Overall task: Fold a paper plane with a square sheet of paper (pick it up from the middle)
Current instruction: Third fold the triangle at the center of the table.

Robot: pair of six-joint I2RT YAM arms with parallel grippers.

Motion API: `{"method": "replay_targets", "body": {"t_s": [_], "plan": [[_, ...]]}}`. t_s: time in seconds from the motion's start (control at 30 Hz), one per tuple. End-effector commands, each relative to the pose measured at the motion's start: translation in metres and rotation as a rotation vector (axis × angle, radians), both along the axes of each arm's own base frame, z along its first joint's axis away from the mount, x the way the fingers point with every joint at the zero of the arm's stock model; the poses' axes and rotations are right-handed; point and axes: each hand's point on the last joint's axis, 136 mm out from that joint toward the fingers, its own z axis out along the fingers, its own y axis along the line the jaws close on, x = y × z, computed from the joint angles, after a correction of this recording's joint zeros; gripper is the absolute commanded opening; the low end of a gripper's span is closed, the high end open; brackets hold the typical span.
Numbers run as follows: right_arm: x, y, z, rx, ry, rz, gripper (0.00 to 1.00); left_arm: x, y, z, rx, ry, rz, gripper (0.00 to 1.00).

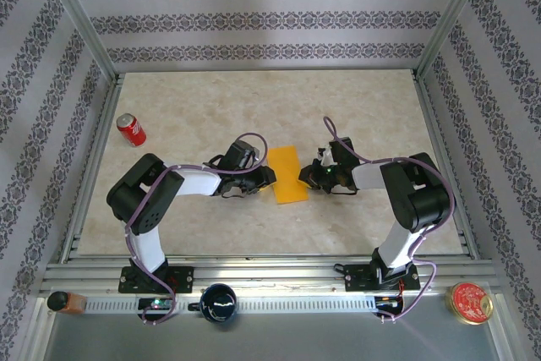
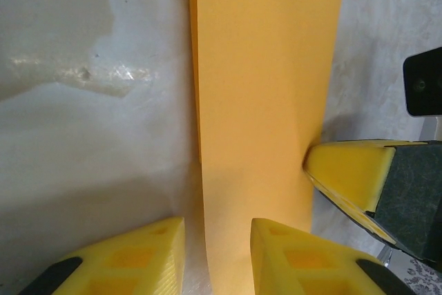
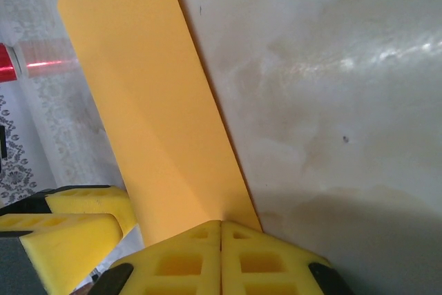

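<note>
Bright, even light — glare streaks the tabletop (image 3: 359, 60) ahead of the right gripper (image 3: 221, 229), soft shadow just beside it (nearest plastic fingers blurred).

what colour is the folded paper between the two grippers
Plain orange-yellow, unmarked; the folded paper sheet shows best in the left wrist view.

The paper (image 2: 262, 101) is thin, smooth and matt. The table (image 2: 90, 136) has a marble-look top, polished enough to throw pale glare. The left gripper (image 2: 217, 243) has fingers (image 2: 141, 257) of yellow plastic, matt and finely ribbed, with moulded pockets. The can (image 1: 131, 129) is glossy red metal. The frame (image 1: 254, 275) is dull silvery metal rail with grooves.
</note>
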Motion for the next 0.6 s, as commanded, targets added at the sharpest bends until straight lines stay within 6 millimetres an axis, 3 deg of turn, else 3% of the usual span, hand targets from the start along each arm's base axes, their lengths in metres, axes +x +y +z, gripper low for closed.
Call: {"method": "replay_targets", "body": {"t_s": [0.0,0.57], "plan": [[-0.0272,-0.019,-0.0313,-0.11,0.13,-0.038,0.09,0.01,-0.0071,0.0036,-0.034,-0.015,0.005,0.3],[-0.0275,-0.0186,-0.0283,-0.106,0.116,-0.032,0.09,0.0118,-0.0067,0.0086,-0.047,-0.04,0.015,0.14]]}}
